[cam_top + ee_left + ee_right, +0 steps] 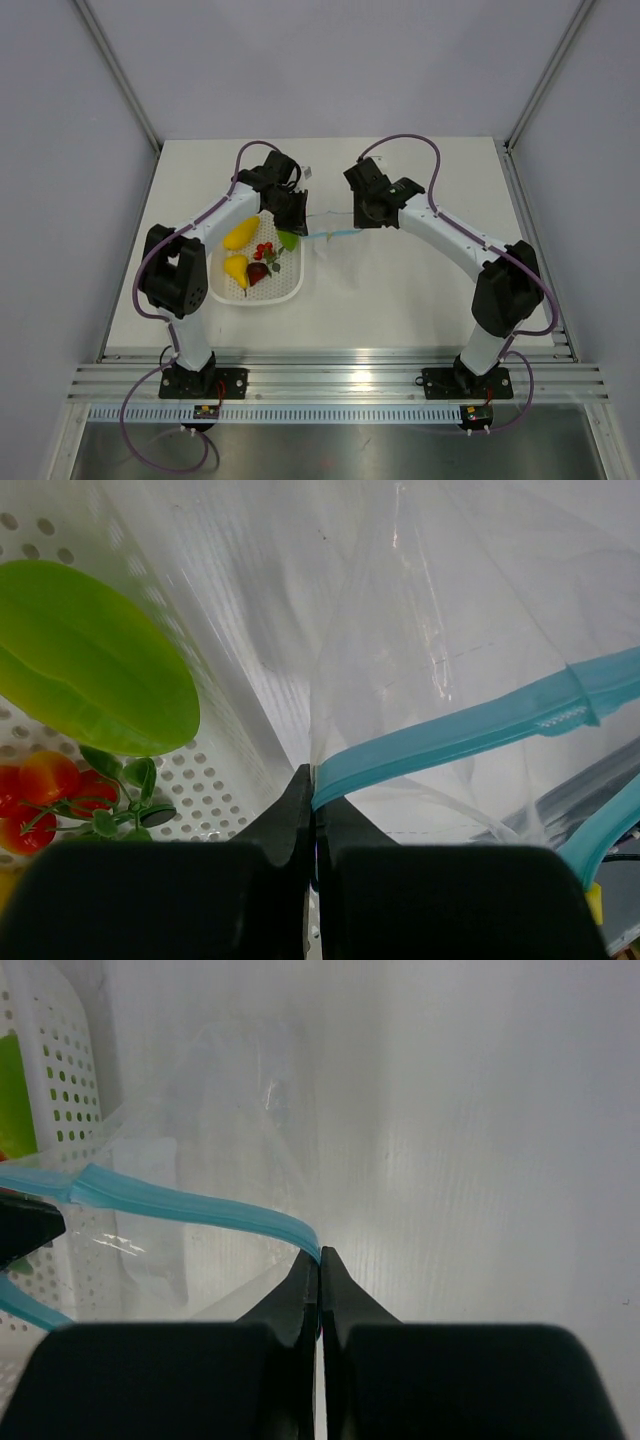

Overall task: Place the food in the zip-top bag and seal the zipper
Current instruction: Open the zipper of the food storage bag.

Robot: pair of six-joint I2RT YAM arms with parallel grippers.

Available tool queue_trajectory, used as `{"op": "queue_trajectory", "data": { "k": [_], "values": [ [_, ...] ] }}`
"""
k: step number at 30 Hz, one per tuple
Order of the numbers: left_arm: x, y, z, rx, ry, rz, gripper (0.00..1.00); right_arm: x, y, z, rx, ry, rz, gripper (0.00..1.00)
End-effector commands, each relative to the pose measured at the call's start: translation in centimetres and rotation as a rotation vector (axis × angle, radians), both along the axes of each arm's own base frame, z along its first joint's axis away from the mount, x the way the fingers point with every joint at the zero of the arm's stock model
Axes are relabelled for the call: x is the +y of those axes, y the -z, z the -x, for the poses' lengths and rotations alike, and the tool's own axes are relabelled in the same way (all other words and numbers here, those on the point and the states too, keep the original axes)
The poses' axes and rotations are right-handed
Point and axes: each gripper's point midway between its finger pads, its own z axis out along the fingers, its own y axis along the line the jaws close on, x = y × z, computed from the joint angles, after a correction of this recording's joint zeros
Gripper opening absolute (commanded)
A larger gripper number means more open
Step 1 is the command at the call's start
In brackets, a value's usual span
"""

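Teal zipper [470, 725] pinched at both ends by closed left gripper [313, 780] and right gripper [320, 1255]; clear zip-top bag [325, 245] beside white basket [290, 292]. Food [255, 262] unbagged, in basket. Next, probably: spread mouth, load pieces.

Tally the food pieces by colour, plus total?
yellow fruit: 2
green leaf piece: 1
dark red fruit: 1
red berry cluster: 1
Total: 5, all in the white basket
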Motion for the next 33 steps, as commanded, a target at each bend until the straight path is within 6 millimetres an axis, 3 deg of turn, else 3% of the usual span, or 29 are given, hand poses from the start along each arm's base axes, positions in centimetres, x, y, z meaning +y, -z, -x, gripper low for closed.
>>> {"op": "queue_trajectory", "data": {
  "k": [1, 3, 8, 17, 21, 26, 33],
  "values": [
    [0.1, -1.2, -1.6, -0.072, 0.006, -0.001, 0.00, -0.7, -4.1, -1.2, -0.105, 0.034, -0.034, 0.00],
    [-0.5, -1.1, -1.5, -0.061, 0.018, 0.030, 0.00, -0.3, -4.5, -1.3, -0.108, 0.028, -0.051, 0.00],
    [-2.1, -2.3, -1.6, -0.072, 0.040, 0.124, 0.58, 0.4, -4.0, -1.3, -0.081, 0.027, -0.076, 0.00],
    [-3.1, -4.2, -1.6, -0.083, 0.052, 0.193, 0.61, 0.5, -2.5, -1.9, -0.044, 0.052, -0.037, 0.00],
    [-3.9, -6.0, -1.2, -0.097, 0.070, 0.259, 0.73, 0.7, -2.3, -2.3, -0.037, 0.049, -0.026, 0.00],
    [-5.0, -7.7, -1.3, -0.110, 0.078, 0.338, 0.74, 1.5, -1.7, -2.4, -0.025, 0.036, -0.006, 0.00],
    [-4.7, -8.7, -1.6, -0.128, 0.066, 0.340, 0.75, 2.0, -1.5, -2.5, -0.024, 0.027, 0.024, 0.00]
  ]
}}
